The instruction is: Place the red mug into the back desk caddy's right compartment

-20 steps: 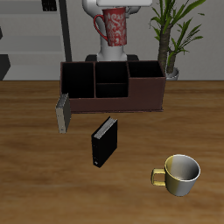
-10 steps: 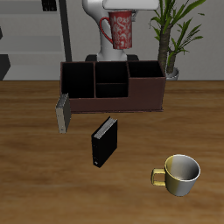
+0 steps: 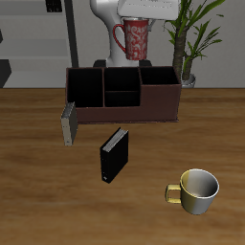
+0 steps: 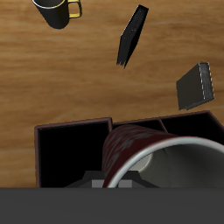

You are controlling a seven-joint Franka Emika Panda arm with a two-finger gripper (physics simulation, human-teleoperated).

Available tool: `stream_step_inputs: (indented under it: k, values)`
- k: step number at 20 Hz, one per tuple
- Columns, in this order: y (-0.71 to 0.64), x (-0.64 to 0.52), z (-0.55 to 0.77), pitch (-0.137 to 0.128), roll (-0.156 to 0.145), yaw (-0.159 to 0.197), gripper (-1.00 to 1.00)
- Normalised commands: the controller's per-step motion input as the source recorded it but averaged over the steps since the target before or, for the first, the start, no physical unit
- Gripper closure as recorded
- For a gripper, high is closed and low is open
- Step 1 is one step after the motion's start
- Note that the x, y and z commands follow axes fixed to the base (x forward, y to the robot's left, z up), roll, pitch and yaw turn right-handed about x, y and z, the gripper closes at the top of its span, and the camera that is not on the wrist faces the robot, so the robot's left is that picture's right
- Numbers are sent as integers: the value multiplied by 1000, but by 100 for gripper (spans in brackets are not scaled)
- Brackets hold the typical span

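My gripper is shut on the red mug and holds it upright in the air, above and behind the back desk caddy. The mug's handle points sideways. The caddy is a long dark brown box with black dividers and a grey book standing near one end. Its right compartment, at the end away from the book, holds nothing. In the wrist view the mug fills the foreground with its grey inside showing, over the caddy's wide compartment. The fingers are mostly hidden by the mug.
A small black book-like box stands in front of the caddy. A yellowish-cream mug sits near the table's front edge. A potted plant stands behind the caddy's end, close to the held mug.
The held red mug has shifted sideways along the caddy toward the end away from the grey book.
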Motion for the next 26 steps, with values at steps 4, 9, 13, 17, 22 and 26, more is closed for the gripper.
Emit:
stream_step_inputs:
  k: [4,9,13,17,22,26]
  values:
    - [89,-28,-26,17,-63,-59,100]
    - [47,-12,-105,28,-56,12,100]
    - [-23,91,-211,49,-73,21,100]
    - [80,86,-329,37,12,40,100]
    - [169,106,-227,36,32,15,100]
    - [127,82,-65,-14,2,-12,100]
